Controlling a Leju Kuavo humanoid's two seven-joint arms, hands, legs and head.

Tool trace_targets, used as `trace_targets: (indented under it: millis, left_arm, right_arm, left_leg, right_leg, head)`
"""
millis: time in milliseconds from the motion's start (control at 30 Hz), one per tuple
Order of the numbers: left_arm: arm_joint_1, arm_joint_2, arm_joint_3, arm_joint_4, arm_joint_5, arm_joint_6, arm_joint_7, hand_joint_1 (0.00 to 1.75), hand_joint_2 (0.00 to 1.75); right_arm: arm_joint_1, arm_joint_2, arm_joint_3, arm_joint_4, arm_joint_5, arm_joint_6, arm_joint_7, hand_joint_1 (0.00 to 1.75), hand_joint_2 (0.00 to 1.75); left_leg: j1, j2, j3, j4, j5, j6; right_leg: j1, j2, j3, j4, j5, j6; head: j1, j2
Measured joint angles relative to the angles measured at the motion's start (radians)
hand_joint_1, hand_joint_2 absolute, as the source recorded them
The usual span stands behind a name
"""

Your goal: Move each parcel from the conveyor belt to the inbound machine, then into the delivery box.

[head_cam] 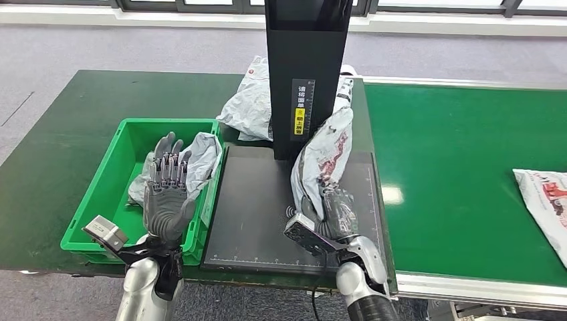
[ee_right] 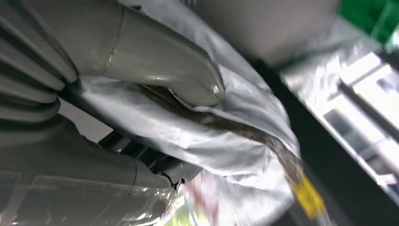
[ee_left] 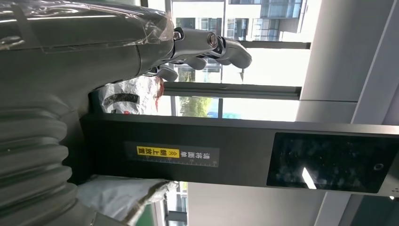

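Between the right hand's (head_cam: 337, 212) closed fingers (ee_right: 160, 70) a grey parcel (head_cam: 324, 157) stands gripped over the inbound machine's black plate (head_cam: 257, 214), likely for scanning, while to its left the left hand (head_cam: 167, 194) hovers spread and empty above the green delivery box (head_cam: 100, 194).

Dark green bench (head_cam: 60, 127) carries a green delivery box (head_cam: 100, 200) near its front edge, touching the left side of the black scan plate (head_cam: 257, 221). Plate runs to the bench's front edge; black inbound machine column (head_cam: 304, 73) stands at the plate's rear. A grey parcel (head_cam: 247, 107) lies behind the column toward the rear edge. Brighter green conveyor belt (head_cam: 461, 167) abuts the bench's right edge, with a white parcel (head_cam: 545, 197) lying on it at its right end.
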Motion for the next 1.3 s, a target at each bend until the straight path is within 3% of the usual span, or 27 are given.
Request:
trace_targets:
  millis: [233, 367, 500, 700, 867, 1100, 1300]
  left_arm:
    - [0.001, 0.0, 0.003, 0.001, 0.0, 0.0, 0.0, 0.0, 1.75]
    - [0.001, 0.0, 0.006, 0.001, 0.0, 0.0, 0.0, 0.0, 1.75]
    - [0.001, 0.0, 0.007, 0.002, 0.0, 0.002, 0.0, 0.0, 1.75]
    - [0.001, 0.0, 0.009, 0.004, 0.0, 0.009, 0.0, 0.0, 1.75]
    - [0.002, 0.0, 0.009, 0.003, 0.0, 0.024, 0.0, 0.0, 1.75]
    - [0.001, 0.0, 0.009, 0.01, -0.01, 0.035, 0.0, 0.0, 1.75]
    - [-0.001, 0.0, 0.009, 0.024, -0.018, 0.047, 0.0, 0.0, 1.75]
  right_arm:
    - [-0.06, 0.0, 0.017, 0.181, -0.035, 0.057, 0.018, 1.72, 1.75]
    - [-0.079, 0.0, 0.02, 0.237, -0.037, 0.076, 0.043, 0.96, 1.75]
    - [-0.093, 0.0, 0.02, 0.27, -0.038, 0.087, 0.052, 0.0, 1.75]
    - [-0.102, 0.0, 0.02, 0.291, -0.055, 0.046, 0.02, 0.0, 1.75]
    - [-0.089, 0.0, 0.02, 0.252, -0.095, -0.123, -0.101, 0.0, 1.75]
    - [-0.036, -0.001, 0.02, 0.117, -0.161, -0.258, -0.19, 0.0, 1.75]
    - [0.046, -0.011, 0.049, -0.088, -0.311, -0.461, -0.253, 0.0, 1.75]
  left_leg:
    - [0.0, 0.0, 0.0, 0.0, 0.0, 0.0]
    - [0.0, 0.0, 0.0, 0.0, 0.0, 0.0]
    - [0.0, 0.0, 0.0, 0.0, 0.0, 0.0]
    - [0.0, 0.0, 0.0, 0.0, 0.0, 0.0]
    - [0.0, 0.0, 0.0, 0.0, 0.0, 0.0]
    - [0.0, 0.0, 0.0, 0.0, 0.0, 0.0]
    - [0.0, 0.001, 0.0, 0.0, 0.0, 0.0]
  right_leg:
    - [0.0, 0.0, 0.0, 0.0, 0.0, 0.0]
    - [0.0, 0.0, 0.0, 0.0, 0.0, 0.0]
    - [0.0, 0.0, 0.0, 0.0, 0.0, 0.0]
    - [0.0, 0.0, 0.001, 0.0, 0.0, 0.0]
    - [0.0, 0.0, 0.0, 0.0, 0.0, 0.0]
    - [0.0, 0.0, 0.0, 0.0, 0.0, 0.0]
    - [0.0, 0.001, -0.001, 0.0, 0.0, 0.0]
  head:
    - [0.0, 0.0]
    - [0.0, 0.0]
    - [0.0, 0.0]
    - [0.0, 0.0]
    - [0.0, 0.0]
    - [0.0, 0.0]
    - [0.0, 0.0]
